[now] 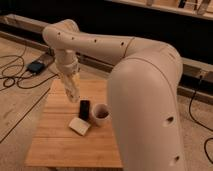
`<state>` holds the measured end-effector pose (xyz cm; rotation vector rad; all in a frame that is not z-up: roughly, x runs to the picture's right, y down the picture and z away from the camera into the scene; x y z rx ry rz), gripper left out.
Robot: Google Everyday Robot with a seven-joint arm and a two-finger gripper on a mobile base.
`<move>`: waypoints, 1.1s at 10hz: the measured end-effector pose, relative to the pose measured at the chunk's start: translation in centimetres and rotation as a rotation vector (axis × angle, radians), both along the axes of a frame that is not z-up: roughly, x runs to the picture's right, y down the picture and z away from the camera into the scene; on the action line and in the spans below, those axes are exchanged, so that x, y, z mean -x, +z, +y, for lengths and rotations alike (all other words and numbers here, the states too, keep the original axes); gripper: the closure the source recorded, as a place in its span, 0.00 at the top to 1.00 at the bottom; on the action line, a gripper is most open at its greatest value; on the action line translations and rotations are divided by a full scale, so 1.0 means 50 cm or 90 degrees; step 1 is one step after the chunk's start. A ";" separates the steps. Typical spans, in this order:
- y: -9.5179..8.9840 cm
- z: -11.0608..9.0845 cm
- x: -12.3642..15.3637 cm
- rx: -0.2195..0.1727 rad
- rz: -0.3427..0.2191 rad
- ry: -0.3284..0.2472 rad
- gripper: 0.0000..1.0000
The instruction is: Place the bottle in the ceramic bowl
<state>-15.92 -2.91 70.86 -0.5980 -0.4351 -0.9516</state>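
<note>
My gripper (73,95) hangs from the pale wrist (67,67) and points down over the left part of the wooden table (55,145). It sits just left of and above a small dark upright object (84,109). I cannot make out the clear bottle, neither on the table nor apart from the gripper. The dark ceramic bowl is hidden, most likely behind my large arm link (150,100) on the right.
A light-coloured mug (100,115) stands at the table's middle, with a pale rectangular block (80,126) lying in front of it. Cables and a dark box (36,66) lie on the floor at the left. A dark low wall runs along the back.
</note>
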 end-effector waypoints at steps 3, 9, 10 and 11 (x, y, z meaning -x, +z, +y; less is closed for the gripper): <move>0.021 -0.027 -0.100 -0.001 0.051 0.031 0.15; 0.085 -0.054 -0.314 0.001 0.162 0.084 0.15; 0.096 -0.056 -0.342 0.002 0.176 0.093 0.15; 0.104 -0.058 -0.362 0.004 0.187 0.099 0.15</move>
